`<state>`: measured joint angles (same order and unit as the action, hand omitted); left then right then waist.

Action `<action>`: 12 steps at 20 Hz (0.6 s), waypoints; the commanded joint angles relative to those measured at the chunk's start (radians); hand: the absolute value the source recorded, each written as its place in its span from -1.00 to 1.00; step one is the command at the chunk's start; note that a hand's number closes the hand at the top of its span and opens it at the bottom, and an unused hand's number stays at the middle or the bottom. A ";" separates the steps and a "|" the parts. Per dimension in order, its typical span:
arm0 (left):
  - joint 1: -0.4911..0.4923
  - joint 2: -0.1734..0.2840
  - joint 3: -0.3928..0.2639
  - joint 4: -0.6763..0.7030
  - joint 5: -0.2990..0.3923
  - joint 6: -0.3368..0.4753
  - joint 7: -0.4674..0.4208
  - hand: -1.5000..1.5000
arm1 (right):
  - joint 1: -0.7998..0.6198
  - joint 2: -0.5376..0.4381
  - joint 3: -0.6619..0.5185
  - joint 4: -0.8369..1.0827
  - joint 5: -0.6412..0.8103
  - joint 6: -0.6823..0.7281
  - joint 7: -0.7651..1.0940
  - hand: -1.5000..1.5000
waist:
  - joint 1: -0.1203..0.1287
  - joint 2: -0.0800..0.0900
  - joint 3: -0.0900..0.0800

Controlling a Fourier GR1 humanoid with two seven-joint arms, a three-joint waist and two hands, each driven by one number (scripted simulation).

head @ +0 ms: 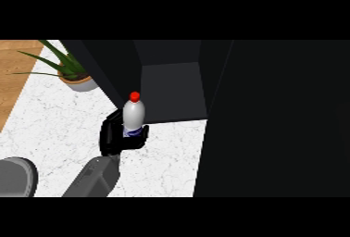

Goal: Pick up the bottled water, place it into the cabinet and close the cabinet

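The bottled water point(133, 115) is a white bottle with a red cap and a blue label, held upright above the white marble counter point(48, 125). My left hand point(120, 140) is shut on its lower half and hides the base. The bottle stands just at the left front corner of the dark cabinet point(171, 88), whose inside shows open. The cabinet's black door point(273, 120) stands open and fills the right side of the view. A grey rounded piece of my left arm point(15, 177) shows at the lower left; my right hand is out of view.
A potted plant point(71, 74) with long green leaves stands on the counter at the back left, beside the cabinet's left wall. A wooden surface point(14, 69) borders the counter at the far left.
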<state>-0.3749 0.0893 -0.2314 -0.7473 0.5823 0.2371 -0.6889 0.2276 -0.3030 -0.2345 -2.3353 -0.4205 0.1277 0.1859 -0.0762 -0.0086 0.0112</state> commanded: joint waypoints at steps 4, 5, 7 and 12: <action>-0.288 -0.079 -0.066 -0.004 -0.064 0.158 0.144 1.00 | -0.016 -0.036 -0.056 0.019 -0.096 0.047 0.000 -1.00 | -0.065 0.014 -0.007; -0.278 -0.085 -0.066 -0.003 -0.054 0.170 0.141 1.00 | -0.009 -0.036 -0.067 0.036 -0.109 0.061 -0.012 -1.00 | -0.071 0.016 -0.007; -0.281 -0.069 -0.069 0.008 -0.061 0.189 0.159 1.00 | -0.023 -0.035 -0.072 0.036 -0.125 0.053 -0.005 -1.00 | -0.066 0.020 -0.008; -0.255 -0.069 -0.067 0.024 -0.065 0.288 0.136 1.00 | -0.023 -0.060 -0.094 0.035 -0.179 0.085 0.002 -1.00 | -0.097 0.026 -0.009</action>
<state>-0.3454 0.0931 -0.2485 -0.7955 0.5621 0.4556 -0.7132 0.2119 -0.3448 -0.3051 -2.2988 -0.5552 0.1958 0.1821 -0.1117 -0.0064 0.0170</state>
